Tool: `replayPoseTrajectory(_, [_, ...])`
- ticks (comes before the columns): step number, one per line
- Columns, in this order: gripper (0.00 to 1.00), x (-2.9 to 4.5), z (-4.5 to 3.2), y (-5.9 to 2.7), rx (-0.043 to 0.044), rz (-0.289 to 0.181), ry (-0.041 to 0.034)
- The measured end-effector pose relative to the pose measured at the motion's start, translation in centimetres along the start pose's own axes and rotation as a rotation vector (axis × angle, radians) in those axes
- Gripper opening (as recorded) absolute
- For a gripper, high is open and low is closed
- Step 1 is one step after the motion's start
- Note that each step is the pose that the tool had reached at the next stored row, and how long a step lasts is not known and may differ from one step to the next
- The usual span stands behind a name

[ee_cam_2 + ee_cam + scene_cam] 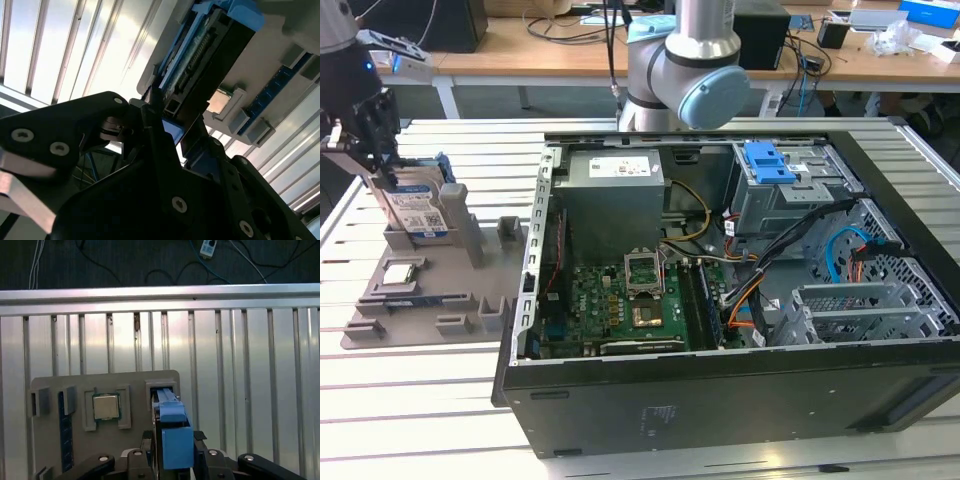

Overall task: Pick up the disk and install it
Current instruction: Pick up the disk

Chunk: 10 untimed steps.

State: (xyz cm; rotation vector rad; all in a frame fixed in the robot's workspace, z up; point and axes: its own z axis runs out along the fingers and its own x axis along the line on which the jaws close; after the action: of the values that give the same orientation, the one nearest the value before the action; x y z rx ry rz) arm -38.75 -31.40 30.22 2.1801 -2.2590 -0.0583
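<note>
One gripper (384, 170) is sitting right over the disk (420, 212), which is standing on edge in the grey holder tray (380, 300) at the exterior view's left, well apart from the open PC case (720, 405). In the first wrist view the jaws are looking clamped on its blue rail from both sides. The disk is hanging directly below the gripper, long axis running downward.

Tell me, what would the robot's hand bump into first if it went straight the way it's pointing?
Most likely the disk. It stands upright in the grey tray, and its blue-framed top edge lies right in line with the hand. How much gap is left between them is hard to judge.
</note>
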Motion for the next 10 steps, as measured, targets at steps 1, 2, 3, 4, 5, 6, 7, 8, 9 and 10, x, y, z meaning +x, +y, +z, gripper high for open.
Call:
replayPoseTrajectory(1, [0.42,0.01,0.27,0.11,-0.0001,-0.003,0.0])
replayPoseTrajectory(2, [0.42,0.02,0.4,0.12,-0.0001,-0.005,0.0001])
replayPoseTrajectory(3, [0.42,0.03,0.52,0.12,-0.0002,-0.007,0.0002])
replayPoseTrajectory(4, [0.42,0.03,0.67,0.12,-0.0003,-0.008,0.0002])
replayPoseTrajectory(5, [0.42,0.03,0.79,0.11,-0.0002,-0.01,0.0002])
replayPoseTrajectory(6, [0.42,0.03,0.93,0.11,-0.0002,-0.012,0.0003])
replayPoseTrajectory(7, [0.42,0.03,0.95,0.11,-0.0005,-0.012,0.0004])
replayPoseTrajectory(8, [0.42,0.03,0.95,0.11,-0.0007,-0.012,0.0005])
replayPoseTrajectory(9, [0.42,0.03,1.0,0.11,-0.0003,-0.012,0.0003])
replayPoseTrajectory(10, [0.42,0.03,1.07,0.11,0.0,-0.012,0.0002])
